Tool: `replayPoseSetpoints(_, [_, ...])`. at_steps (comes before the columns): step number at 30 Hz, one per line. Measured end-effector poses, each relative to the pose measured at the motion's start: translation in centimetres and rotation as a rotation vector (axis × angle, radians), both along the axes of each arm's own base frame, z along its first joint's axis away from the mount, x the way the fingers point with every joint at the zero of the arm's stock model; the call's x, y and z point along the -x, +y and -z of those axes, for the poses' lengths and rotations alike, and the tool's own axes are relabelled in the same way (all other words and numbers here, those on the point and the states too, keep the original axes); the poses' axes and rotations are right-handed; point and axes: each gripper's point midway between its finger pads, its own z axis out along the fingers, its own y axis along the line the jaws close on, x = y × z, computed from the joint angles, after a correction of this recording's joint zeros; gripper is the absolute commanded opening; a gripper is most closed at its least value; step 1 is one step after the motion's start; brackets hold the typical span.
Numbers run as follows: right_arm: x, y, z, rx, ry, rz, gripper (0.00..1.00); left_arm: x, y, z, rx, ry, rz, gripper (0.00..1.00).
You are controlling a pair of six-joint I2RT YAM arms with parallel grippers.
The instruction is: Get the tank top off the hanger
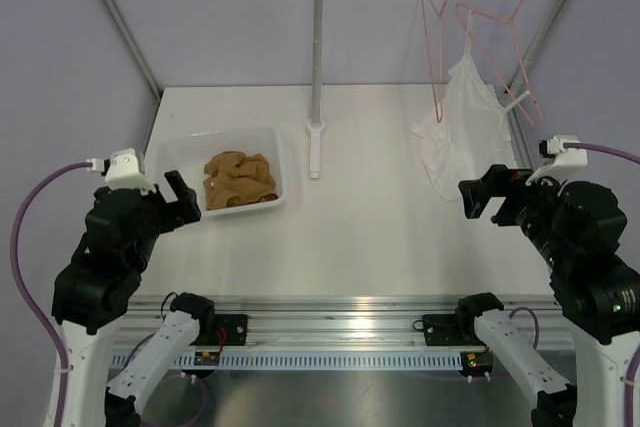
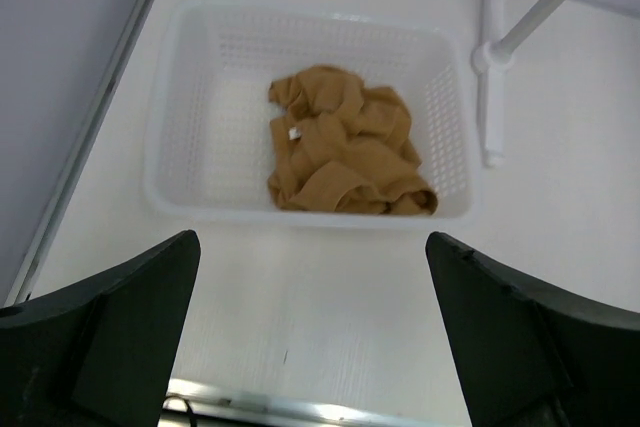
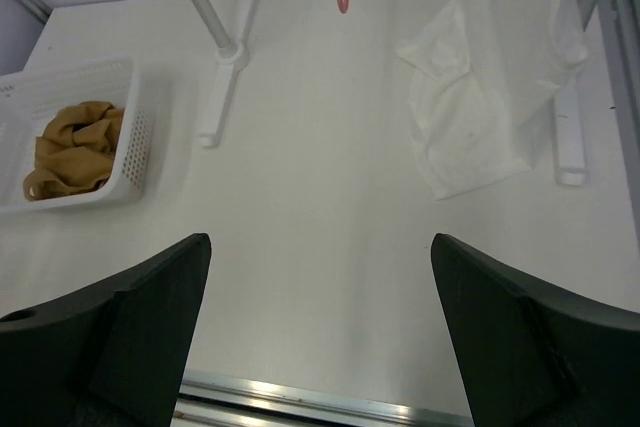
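The tank top lies bunched in the basket, off the bare hanger, so the job looks done; the left claw and right claw are wide open, hold nothing, and next need only pull back.

The left arm and right arm were matte black with white lower links, white wrist camera housings and purple cables. The left gripper and right gripper bore dark, wedge-shaped fingers.
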Motion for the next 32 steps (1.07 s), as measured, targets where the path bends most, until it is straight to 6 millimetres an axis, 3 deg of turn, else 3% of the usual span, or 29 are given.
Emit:
replayPoseSetpoints(3, [0.8,-1.3,0.1,0.028,-0.025,0.056,1.0,1.6,0.5,3.2,-0.035,0.06,0.011,0.99])
replayPoseSetpoints(10, [1.0,-2.6,2.8,0.074,0.012,0.112,0.99,4.5,1.3,4.6,-0.033,-0.034,0.029,0.99])
replayPoseSetpoints(15, [0.8,-2.7,4.1,0.086,0.044,0.118,1.0,4.4,1.3,5.0,-0.037,-0.024,0.03,0.99])
replayPoseSetpoints(32, [0.7,-2.7,3.9,0.079,0.023,0.119,1.0,4.4,1.2,5.0,-0.039,-0.022,0.032,0.99])
